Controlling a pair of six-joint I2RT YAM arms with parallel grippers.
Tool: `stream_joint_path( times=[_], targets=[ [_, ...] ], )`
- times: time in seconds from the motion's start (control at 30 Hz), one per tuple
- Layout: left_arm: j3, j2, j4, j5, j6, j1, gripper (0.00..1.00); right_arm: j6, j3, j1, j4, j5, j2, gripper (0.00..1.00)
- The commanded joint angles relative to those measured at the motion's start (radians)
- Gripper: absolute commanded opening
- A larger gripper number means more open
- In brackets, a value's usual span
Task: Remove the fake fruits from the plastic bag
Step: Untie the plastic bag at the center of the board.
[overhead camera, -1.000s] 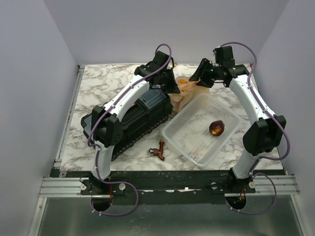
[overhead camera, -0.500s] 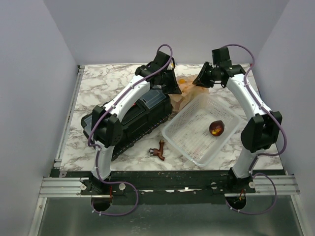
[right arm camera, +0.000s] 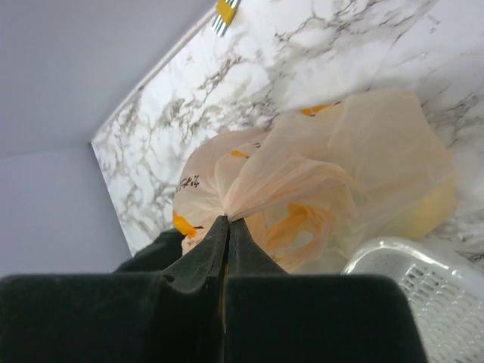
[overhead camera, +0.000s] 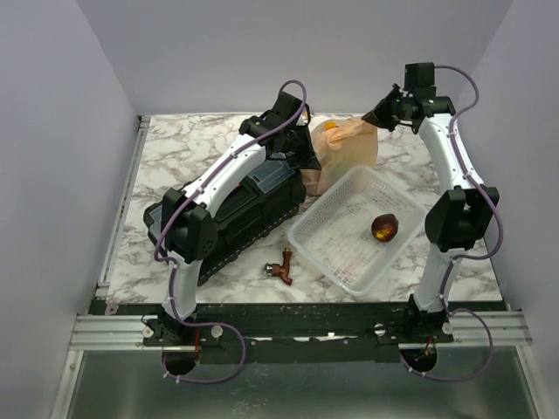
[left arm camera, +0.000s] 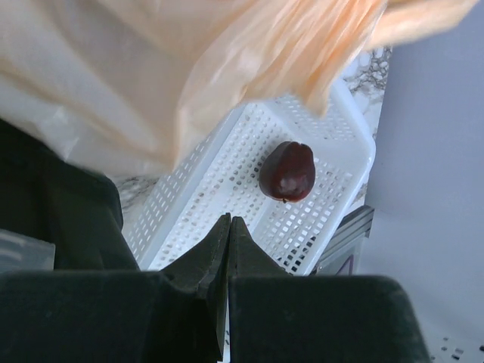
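1. The right gripper [overhead camera: 384, 114] has swung toward the far right corner of the marble table [overhead camera: 175, 157] since the earlier frames; it is clenched on a gathered fold of the plastic bag [overhead camera: 348, 150], and in the right wrist view its fingers [right arm camera: 198, 266] meet with the film pinched at their tips.
2. The plastic bag has been stretched taut toward the right gripper, where earlier it lay slumped and low; it stands at the far edge, between the two grippers, just behind the white mesh basket [overhead camera: 325, 229].
3. A yellow-orange patch shows at the bag's top left; whether it is print or a fruit cannot be told.
4. The left gripper [overhead camera: 307, 157] has stayed at the bag's left side, above the black toolbox [overhead camera: 253, 205]; its fingers [left arm camera: 203, 261] are pressed together, and whether they nip any film cannot be told.
5. The maroon-brown fruit [overhead camera: 384, 227] lies unmoved in the basket; the small brown tap-shaped piece [overhead camera: 281, 265] rests near the front edge as before.
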Motion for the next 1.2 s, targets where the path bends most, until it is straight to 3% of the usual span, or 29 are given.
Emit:
stream_joint_path(
  times=[0.0, 0.17, 0.3, 0.4, 0.53, 0.77, 0.93, 1.17],
  targets=[
    [-0.027, -0.075, -0.033, -0.021, 0.033, -0.009, 0.00, 0.086, 0.065, -0.038, 0.011, -0.076, 0.091, 0.01],
    [-0.036, -0.097, -0.039, -0.025, 0.056, -0.009, 0.00, 0.073, 0.093, -0.069, 0.039, -0.210, 0.154, 0.01],
    [0.109, -0.063, -0.120, -0.086, 0.146, -0.010, 0.01, 0.004, 0.025, -0.069, 0.083, -0.292, 0.095, 0.01],
    [0.231, -0.016, -0.149, -0.144, 0.175, -0.009, 0.22, -0.028, -0.084, -0.069, 0.154, -0.349, 0.018, 0.01],
    [0.218, -0.006, -0.060, -0.166, 0.114, -0.009, 0.48, -0.083, -0.187, -0.068, 0.178, -0.395, -0.050, 0.01],
    [0.230, 0.054, 0.040, -0.226, 0.085, -0.014, 0.71, -0.153, -0.326, -0.068, 0.208, -0.432, -0.153, 0.01],
    [0.183, 0.069, 0.145, -0.263, 0.146, -0.036, 0.72, -0.170, -0.369, -0.067, 0.220, -0.453, -0.186, 0.01],
    [0.143, 0.080, 0.188, -0.167, 0.155, -0.051, 0.72, -0.175, -0.367, -0.067, 0.217, -0.452, -0.184, 0.01]
  ],
)
